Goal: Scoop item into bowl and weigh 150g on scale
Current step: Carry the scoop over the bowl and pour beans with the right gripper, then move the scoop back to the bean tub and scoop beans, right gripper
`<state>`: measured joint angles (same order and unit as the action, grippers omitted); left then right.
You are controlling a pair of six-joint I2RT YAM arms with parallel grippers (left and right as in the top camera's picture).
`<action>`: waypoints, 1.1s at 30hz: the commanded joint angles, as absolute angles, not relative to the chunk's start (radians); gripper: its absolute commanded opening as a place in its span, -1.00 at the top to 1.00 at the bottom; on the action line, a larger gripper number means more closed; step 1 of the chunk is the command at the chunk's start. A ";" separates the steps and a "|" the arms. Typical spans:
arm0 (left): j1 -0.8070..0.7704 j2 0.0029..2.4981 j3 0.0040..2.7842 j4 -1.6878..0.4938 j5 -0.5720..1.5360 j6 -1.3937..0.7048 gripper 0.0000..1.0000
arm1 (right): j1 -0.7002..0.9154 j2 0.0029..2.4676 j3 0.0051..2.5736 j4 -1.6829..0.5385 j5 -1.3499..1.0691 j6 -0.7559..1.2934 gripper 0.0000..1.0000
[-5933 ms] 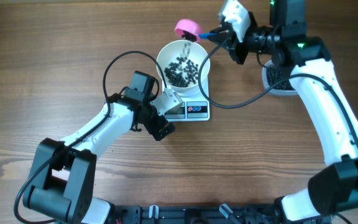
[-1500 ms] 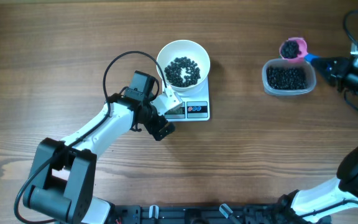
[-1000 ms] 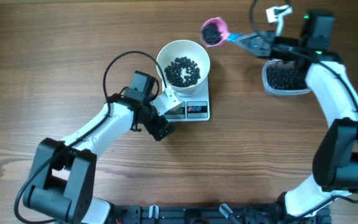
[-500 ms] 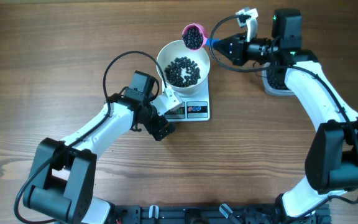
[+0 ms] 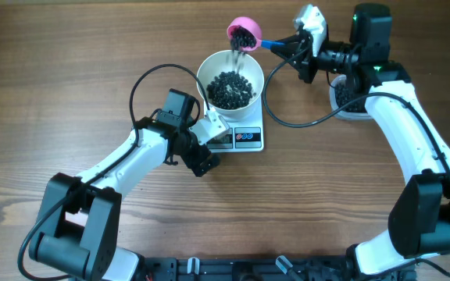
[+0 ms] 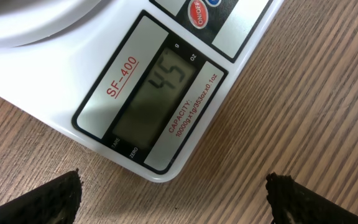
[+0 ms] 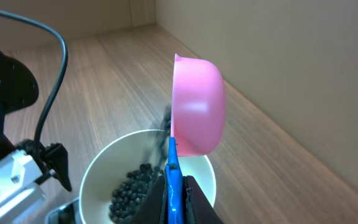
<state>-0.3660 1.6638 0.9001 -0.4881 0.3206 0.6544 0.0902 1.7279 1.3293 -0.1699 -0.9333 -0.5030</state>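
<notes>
Currently the right gripper is pressed together on the blue handle of the pink scoop, holding it above the far rim of the bowl. Half a second earlier the scoop sat level and full just beside that rim. It is now tipped mouth-down, and the item is falling from it as a dark streak onto the heap already in the bowl. Before that the scoop was over at the clear tub, so this is a fresh load being delivered.

The bowl stands on the scale, which has not shifted. The left gripper has not moved either. It is spread wide, pinches nothing, and hovers at the front corner of the scale with its camera trained on the display. The display shows 45, well short of the target, so further scoops are judged necessary. The figure may rise once this pour settles.

Limits of view:
- The right wrist view shows only the back of the scoop, so the amount left inside cannot be told.
- The right finger pads are cut off at the lower edge of that view.
- The right arm covers most of the tub, so its fill level is unclear.
- The overhead view cannot resolve the display digits.
</notes>
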 commanded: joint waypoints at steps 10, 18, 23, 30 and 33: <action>-0.366 1.672 0.896 -0.485 0.340 0.677 -1.00 | 0.068 1.703 1.360 0.093 -0.887 -0.625 0.92; -0.366 1.672 0.896 -0.485 0.340 0.677 -1.00 | 0.068 1.703 1.359 0.044 -0.944 -0.595 0.91; -0.366 1.672 0.896 -0.485 0.340 0.677 -1.00 | 0.068 1.703 1.359 -0.115 -0.944 -0.412 0.91; -0.366 1.672 0.896 -0.485 0.340 0.677 -1.00 | 0.059 1.703 1.359 -0.142 -0.939 -0.261 0.91; -0.366 1.672 0.896 -0.485 0.340 0.677 -1.00 | 0.019 1.703 1.359 -0.130 -0.944 -0.101 0.91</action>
<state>-0.3660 1.6638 0.9001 -0.4881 0.3206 0.6579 0.0559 1.7256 1.3418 -0.1413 -0.9180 -0.2543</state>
